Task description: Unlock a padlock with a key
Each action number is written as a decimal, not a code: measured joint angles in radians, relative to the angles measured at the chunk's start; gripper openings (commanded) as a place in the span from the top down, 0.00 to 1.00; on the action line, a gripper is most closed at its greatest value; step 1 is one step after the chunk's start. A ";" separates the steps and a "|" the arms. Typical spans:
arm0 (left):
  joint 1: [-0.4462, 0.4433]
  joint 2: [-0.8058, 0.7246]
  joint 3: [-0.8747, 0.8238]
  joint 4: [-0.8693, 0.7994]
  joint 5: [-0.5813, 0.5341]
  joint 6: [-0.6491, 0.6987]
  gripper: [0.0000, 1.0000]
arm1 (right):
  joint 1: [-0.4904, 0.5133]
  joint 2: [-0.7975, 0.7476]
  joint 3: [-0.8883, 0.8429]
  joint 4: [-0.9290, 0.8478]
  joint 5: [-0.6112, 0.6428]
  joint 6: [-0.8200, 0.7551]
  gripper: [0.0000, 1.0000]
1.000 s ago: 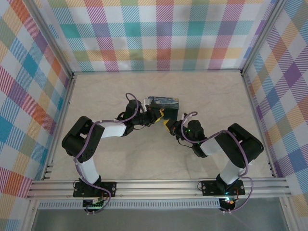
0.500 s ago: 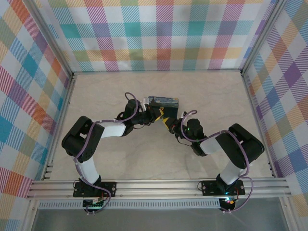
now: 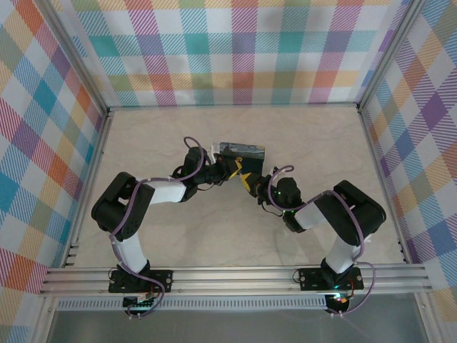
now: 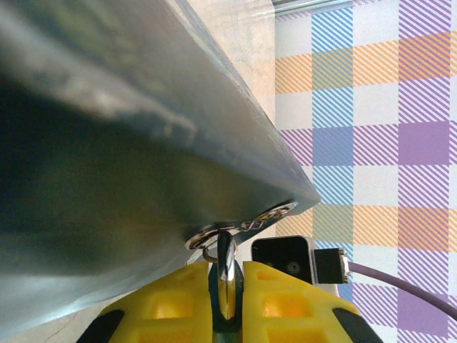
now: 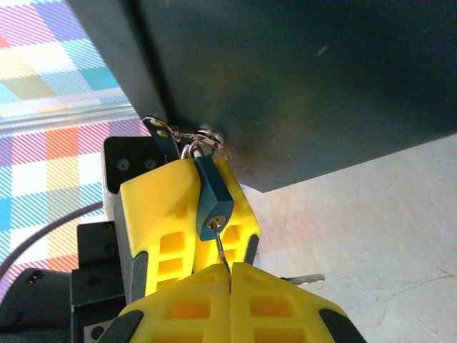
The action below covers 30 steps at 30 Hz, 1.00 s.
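A small blue padlock hangs from the metal hasp rings on the edge of the blue painted box. My left gripper is shut on the padlock, and its yellow fingers clamp the lock body from both sides. My right gripper is shut on the key. The key's thin silver blade runs up from the fingertips into the brass keyhole at the lock's lower end. In the top view both grippers meet at the box's near edge.
A second silver key juts out to the right behind my right fingers, over the pale table. The box stands mid-table, with plaid walls all round and open floor on every side.
My right gripper has crept a little up toward the box and the padlock. The left arm holds still, and both grips are unchanged.
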 measured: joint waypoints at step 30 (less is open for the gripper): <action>0.017 0.000 -0.010 0.033 -0.029 -0.011 1.00 | 0.031 0.131 0.080 0.099 0.101 0.217 1.00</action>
